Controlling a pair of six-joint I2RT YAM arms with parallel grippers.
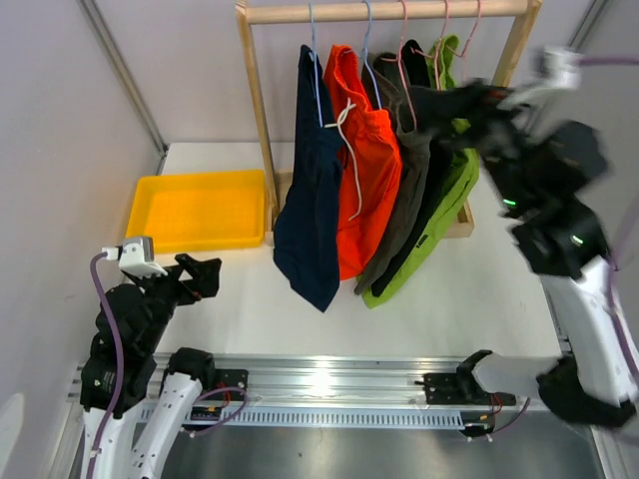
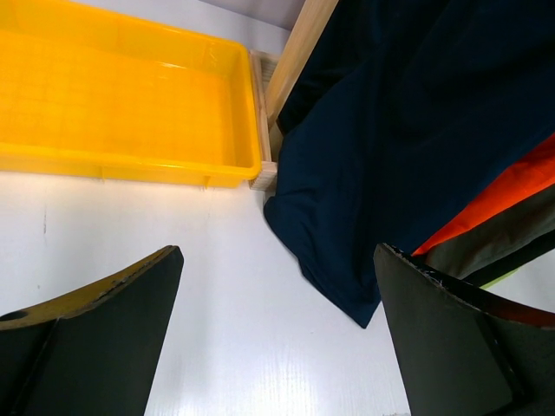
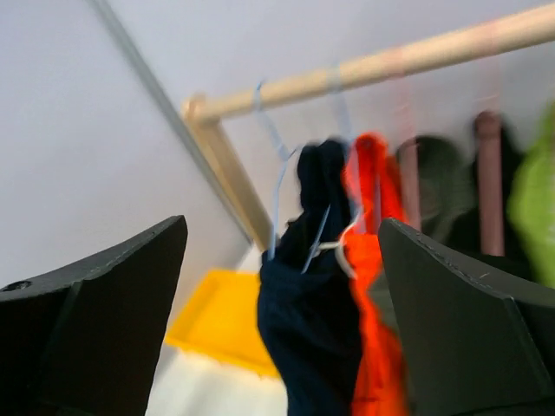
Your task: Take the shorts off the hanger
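While the left gripper [image 1: 203,274] hovers well above the white table [image 1: 479,289], jaws spread wide and nothing between them, the right gripper [image 1: 467,102] is up high at the rack, gaping just as wide and empty too: its wrist view shows both dark fingers [image 3: 95,303] well apart with only air in the gap. From above it's a blur, right by the tops of the last two pairs, and whether it touches cloth I can't tell. All five pairs are on their wire hangers [image 1: 318,70] along the wooden rail [image 1: 389,10]: from the left, navy blue shorts [image 1: 310,210], orange shorts [image 1: 367,190] with a white drawstring [image 1: 349,150] dangling, olive-grey shorts [image 1: 399,190], black shorts [image 1: 414,55], lime green shorts [image 1: 449,200]. Ahead of the left gripper, the navy hem hangs low near the tabletop. Off to the left, a yellow tray [image 1: 200,210] sits beside the rack's wooden post [image 1: 258,120].
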